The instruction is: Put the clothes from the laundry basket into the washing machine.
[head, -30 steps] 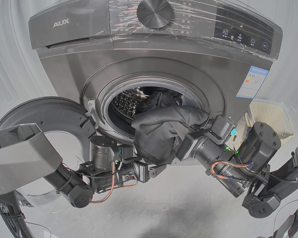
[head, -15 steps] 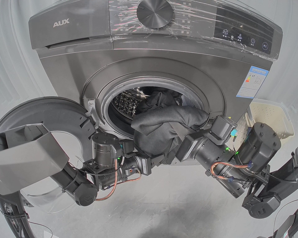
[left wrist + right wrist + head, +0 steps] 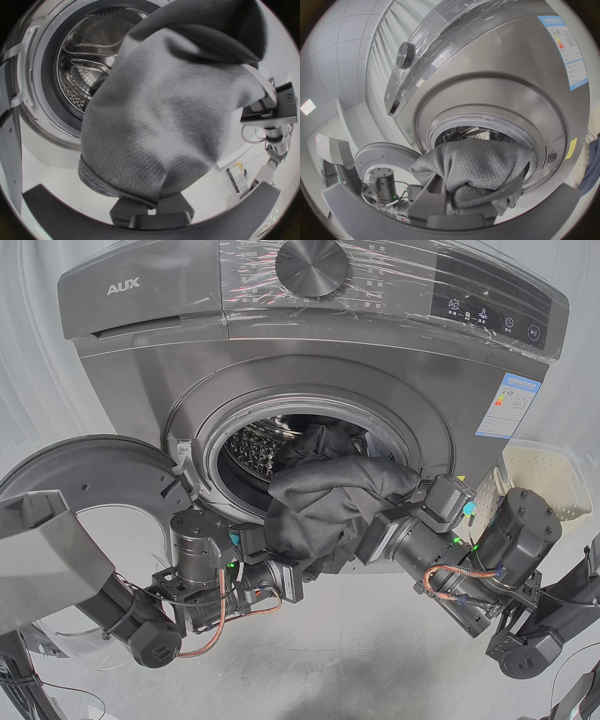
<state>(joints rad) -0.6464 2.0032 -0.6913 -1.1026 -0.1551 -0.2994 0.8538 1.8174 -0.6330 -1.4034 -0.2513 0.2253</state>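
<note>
Step in hand, as I read it: loading. The dark grey knit garment [image 3: 325, 502] sits mid-frame in head view, half in and half out of the round opening of the grey front-loading washing machine [image 3: 375, 365], its lower part draped over the rim. Left gripper [image 3: 153, 204] is pinched on the bottom hem and right gripper [image 3: 456, 200] is clamped on a fold nr the opening's right side. Next move, I reckon: push both ends in past the lip, then let go, or the hem slides back out. Head view adds the cream perforated plastic laundry basket [image 3: 550, 477] at right edge; contents hidden. Left wrist view adds the shiny steel drum [image 3: 84, 78], upper left, w/ room behind the cloth. Right wrist view adds what looks like dark blue cloth [image 3: 592, 168] at far right.
</note>
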